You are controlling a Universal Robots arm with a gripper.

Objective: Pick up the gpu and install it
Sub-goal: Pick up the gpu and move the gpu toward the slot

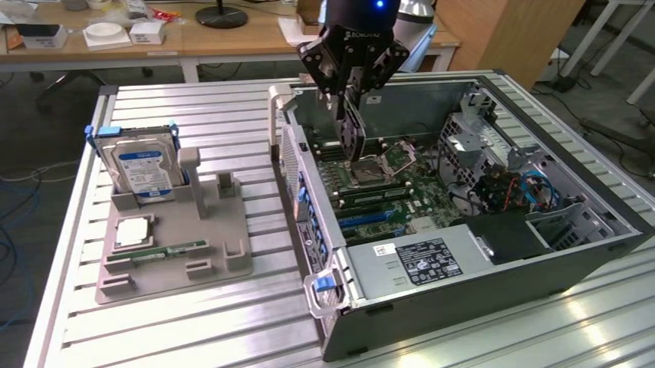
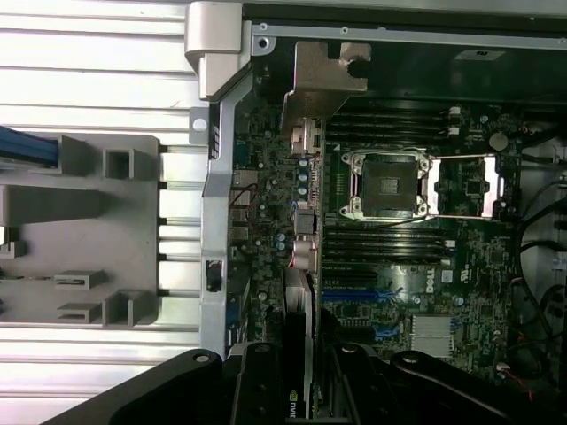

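The arm reaches straight down from above, its pincer [image 1: 353,96] pointing into an open computer case [image 1: 481,257] that lies on its side on the slatted metal bench [image 1: 205,330]. The pincer's jaws are drawn narrow on the gpu [image 1: 353,134]. They grip the thin dark card by its upper edge, so it hangs upright directly beneath the pincer, close over the motherboard [image 1: 394,195]. Whether its lower edge touches the board cannot be told.

From the exterior camera, a grey holder [image 1: 174,257] sits well apart from the pincer, toward the exterior view's left. It carries a silver hard drive [image 1: 143,172] standing upright and a green memory stick [image 1: 169,251] resting on its long edge.

The wrist camera looks down past the dark fingers [image 2: 257,394] along the card, which appears edge-on between them with a small logo near the grip. It also picks out the square processor socket [image 2: 385,181] just beside the card's line, with memory slots [image 2: 390,243] on either side of the socket.
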